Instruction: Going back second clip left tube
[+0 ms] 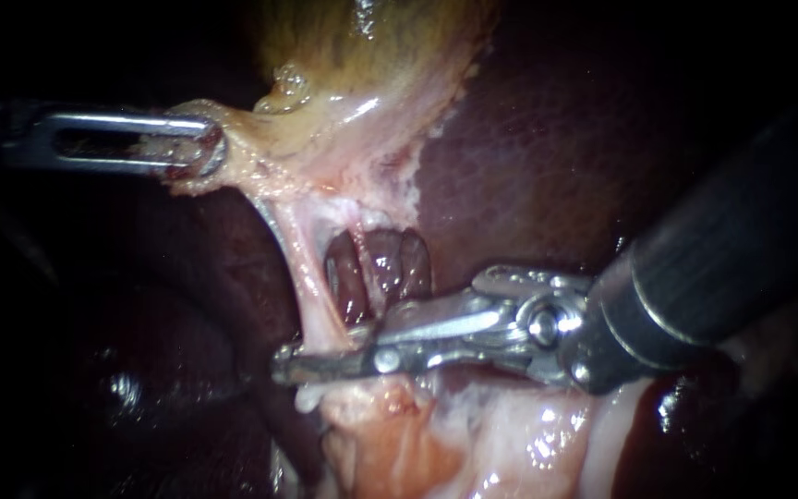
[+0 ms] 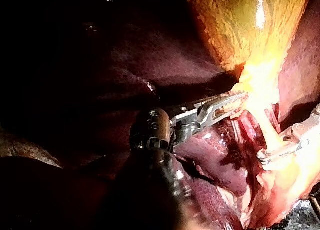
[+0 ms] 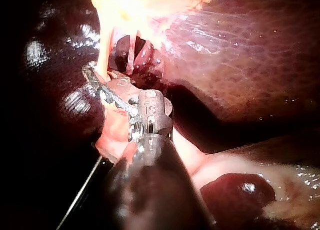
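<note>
Though two instruments [image 1: 198, 148] [image 1: 288, 362] show, only left grips gallbladder [image 1: 362, 74].

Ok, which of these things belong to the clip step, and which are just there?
Job:
dark-shafted, silver-tipped right instrument, lying across the pale left tube
silver slotted left instrument, jaws shut on the yellowish gallbladder

Just there:
dark red liver
</note>
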{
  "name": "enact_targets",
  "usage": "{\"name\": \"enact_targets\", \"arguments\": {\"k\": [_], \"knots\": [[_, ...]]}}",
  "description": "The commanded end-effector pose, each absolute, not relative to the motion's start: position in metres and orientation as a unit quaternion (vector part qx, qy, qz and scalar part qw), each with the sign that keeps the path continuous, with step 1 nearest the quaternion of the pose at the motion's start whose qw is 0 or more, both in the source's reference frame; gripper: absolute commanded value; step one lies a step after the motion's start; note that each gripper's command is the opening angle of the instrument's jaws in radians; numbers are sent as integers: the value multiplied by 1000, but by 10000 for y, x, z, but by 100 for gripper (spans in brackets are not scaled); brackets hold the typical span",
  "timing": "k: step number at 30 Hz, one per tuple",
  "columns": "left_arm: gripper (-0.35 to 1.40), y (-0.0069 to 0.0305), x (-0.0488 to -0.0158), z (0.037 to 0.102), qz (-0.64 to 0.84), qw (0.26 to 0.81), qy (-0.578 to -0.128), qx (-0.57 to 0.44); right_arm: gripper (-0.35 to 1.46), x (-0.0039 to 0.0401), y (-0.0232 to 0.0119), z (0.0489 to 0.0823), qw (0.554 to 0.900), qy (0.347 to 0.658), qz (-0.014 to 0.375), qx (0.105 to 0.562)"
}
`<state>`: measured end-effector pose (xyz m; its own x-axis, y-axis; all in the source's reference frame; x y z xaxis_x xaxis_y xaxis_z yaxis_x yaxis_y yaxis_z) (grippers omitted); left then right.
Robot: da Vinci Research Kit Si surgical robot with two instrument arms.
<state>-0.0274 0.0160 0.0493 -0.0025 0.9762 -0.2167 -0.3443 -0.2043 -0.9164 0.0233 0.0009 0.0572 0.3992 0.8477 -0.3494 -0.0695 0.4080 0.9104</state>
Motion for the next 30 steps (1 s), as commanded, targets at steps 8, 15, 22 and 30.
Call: {"name": "enact_targets", "arguments": {"k": [8,15,22,30], "knots": [[-35,160,-274,493,621,532,-339,-465,38,244,12,588,726,496,280,386],[-35,159,-276,495,621,532,-339,-465,50,243,30,609,758,532,247,287],[-35,159,-275,495,621,532,-339,-465,50,217,35,599,763,539,228,275],[-35,159,-273,494,621,532,-339,-465,50,132,45,572,775,549,176,257]]}}
